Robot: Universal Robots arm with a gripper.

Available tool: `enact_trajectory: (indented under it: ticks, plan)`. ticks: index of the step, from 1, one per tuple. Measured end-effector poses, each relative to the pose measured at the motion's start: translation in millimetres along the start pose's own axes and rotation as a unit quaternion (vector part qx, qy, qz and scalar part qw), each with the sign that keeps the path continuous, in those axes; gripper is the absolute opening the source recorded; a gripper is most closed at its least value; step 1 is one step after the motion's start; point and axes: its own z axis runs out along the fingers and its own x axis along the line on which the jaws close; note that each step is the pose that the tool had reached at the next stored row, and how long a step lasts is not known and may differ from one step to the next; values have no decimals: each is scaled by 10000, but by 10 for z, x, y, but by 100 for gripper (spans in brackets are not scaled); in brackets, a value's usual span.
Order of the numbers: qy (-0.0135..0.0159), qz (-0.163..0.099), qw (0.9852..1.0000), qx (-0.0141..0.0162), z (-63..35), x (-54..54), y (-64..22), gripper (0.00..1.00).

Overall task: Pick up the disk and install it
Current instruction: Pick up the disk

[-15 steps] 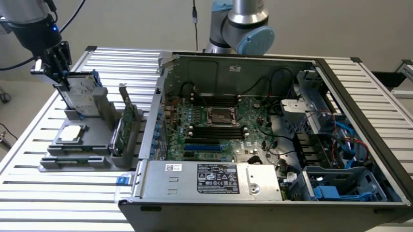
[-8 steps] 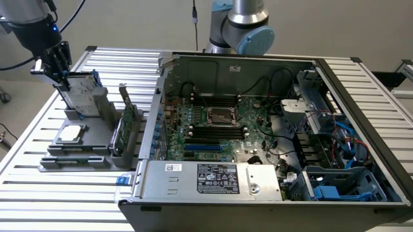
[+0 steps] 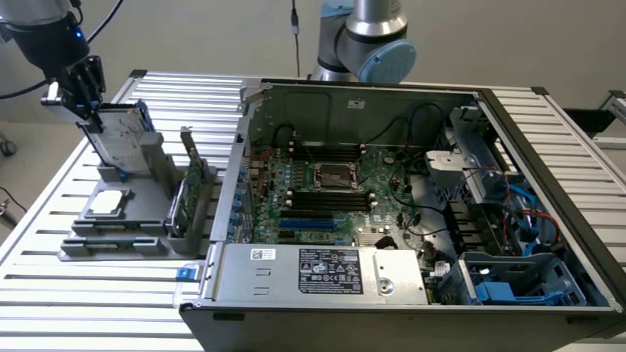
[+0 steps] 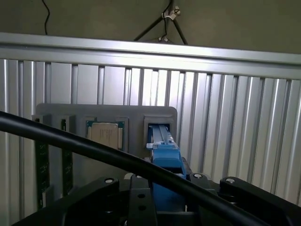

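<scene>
At the exterior view's left, the disk (image 3: pixel 125 143) is held upright and slightly tilted, clamped at its upper end by the pincer (image 3: pixel 90 117). Its lower end is at the grey holder (image 3: pixel 146 209) on the table (image 3: pixel 39 293). The open computer case (image 3: pixel 547 183) is seen further right.
</scene>
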Motion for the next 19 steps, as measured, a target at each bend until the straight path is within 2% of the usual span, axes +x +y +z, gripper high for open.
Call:
enact_trajectory:
  ticks: [9,19]
  plan:
    - [53,0,10000,-3,-331,-2,2,33]
    - [77,1,10000,-4,-782,-3,-7,33]
